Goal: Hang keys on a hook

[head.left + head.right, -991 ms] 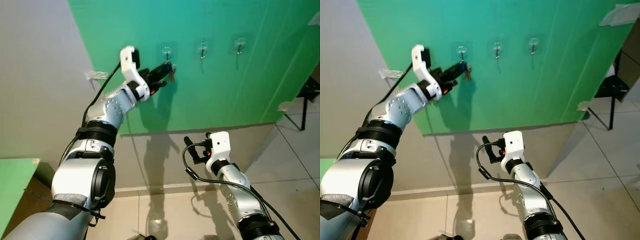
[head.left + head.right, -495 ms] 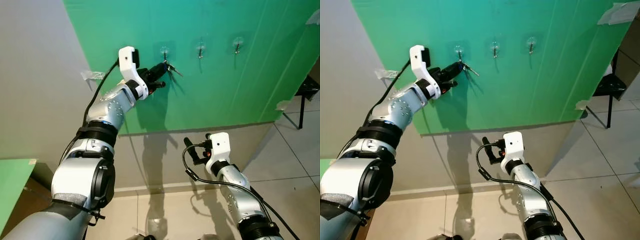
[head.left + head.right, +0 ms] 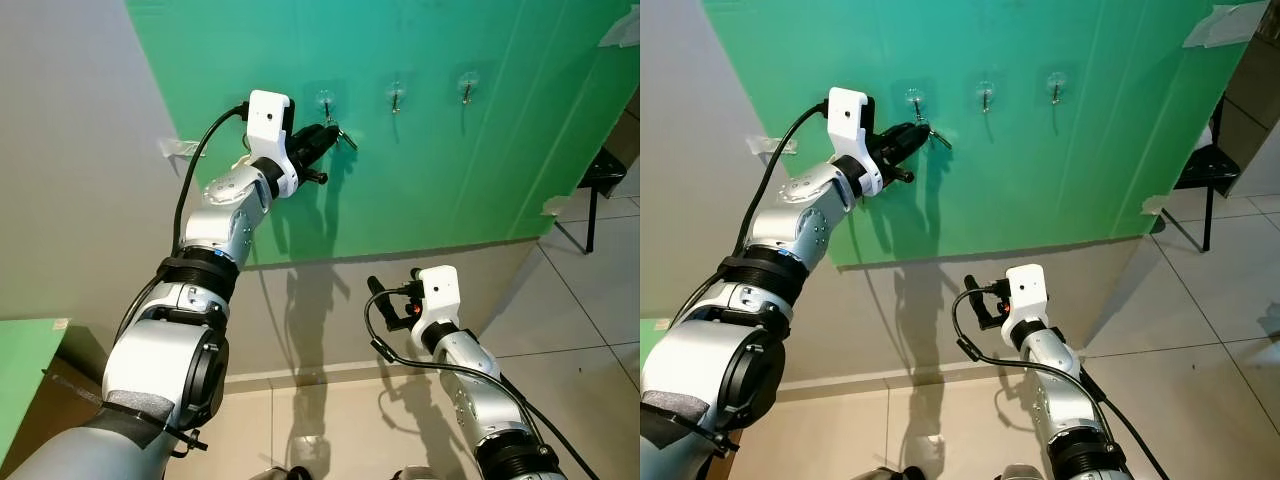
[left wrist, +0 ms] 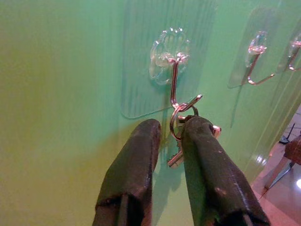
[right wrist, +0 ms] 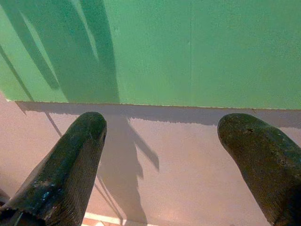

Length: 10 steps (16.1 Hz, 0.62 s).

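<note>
The left gripper [image 4: 171, 129] is raised against the green panel [image 3: 480, 150] near its upper edge, at the first of three clear adhesive hooks [image 4: 175, 77], the one nearest the panel's left edge. In the left wrist view its two black fingers [image 4: 136, 160] stand only narrowly apart and no longer pinch the keys [image 4: 181, 141] or the split ring, which hangs in the bend of the hook. A key blade juts out sideways from the fingertips in the head views, but the bunch is borne by the hook and no longer held by the gripper. The two other hooks [image 3: 396, 94] further along the panel are bare. The right gripper [image 5: 160, 136] is held low in front of the beige wall [image 3: 940, 300] beneath the panel's lower edge, its fingers spread wide and holding nothing. Judgement: the step in hand is withdrawing the gripper from the keys on the hook, and the task is close to completion. The next move calls for drawing straight back from the panel so that the keys are not dragged off.
</note>
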### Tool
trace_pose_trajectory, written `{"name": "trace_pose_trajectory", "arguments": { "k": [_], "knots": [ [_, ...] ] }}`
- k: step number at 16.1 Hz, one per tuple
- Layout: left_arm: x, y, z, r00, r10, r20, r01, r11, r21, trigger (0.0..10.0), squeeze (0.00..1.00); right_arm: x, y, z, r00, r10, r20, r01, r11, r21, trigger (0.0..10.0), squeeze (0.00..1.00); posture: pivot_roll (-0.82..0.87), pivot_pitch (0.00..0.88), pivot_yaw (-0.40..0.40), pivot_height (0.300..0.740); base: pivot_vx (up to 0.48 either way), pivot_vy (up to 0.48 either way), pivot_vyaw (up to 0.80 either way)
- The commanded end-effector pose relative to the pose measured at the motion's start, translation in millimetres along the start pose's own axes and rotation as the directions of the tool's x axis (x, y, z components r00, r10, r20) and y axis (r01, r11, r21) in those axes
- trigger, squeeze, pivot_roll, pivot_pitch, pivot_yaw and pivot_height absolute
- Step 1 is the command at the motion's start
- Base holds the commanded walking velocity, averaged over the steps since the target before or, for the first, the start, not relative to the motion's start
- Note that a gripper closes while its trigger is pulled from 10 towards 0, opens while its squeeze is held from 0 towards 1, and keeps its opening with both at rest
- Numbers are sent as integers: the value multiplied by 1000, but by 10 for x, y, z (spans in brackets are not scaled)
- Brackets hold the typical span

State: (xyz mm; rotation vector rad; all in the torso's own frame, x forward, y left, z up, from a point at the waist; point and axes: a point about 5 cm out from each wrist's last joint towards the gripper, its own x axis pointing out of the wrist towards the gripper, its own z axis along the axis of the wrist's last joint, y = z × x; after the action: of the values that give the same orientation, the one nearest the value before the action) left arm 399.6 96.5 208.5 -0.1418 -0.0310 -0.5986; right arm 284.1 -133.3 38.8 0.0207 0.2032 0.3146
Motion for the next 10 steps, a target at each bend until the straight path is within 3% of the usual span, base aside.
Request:
{"name": "trace_pose_trajectory", "arguments": {
  "k": [1,4,10],
  "knots": [
    [-26,24,-4,1000,2,12,-2,1000,9,10000,1000,6,26,32,1000,20,8,-20,1000,-8,10000,0,-232,0,113,740,0,0,0],
    [-27,-2,49,997,3,79,-7,998,56,10000,1000,6,22,35,1000,19,8,-19,1000,-9,10000,0,-234,0,113,740,0,0,0],
    [-44,-23,8,998,-17,68,9,994,109,10000,1000,-3,26,29,1000,22,5,-22,1000,-10,10000,0,-232,0,112,740,0,0,0]
  ]
}}
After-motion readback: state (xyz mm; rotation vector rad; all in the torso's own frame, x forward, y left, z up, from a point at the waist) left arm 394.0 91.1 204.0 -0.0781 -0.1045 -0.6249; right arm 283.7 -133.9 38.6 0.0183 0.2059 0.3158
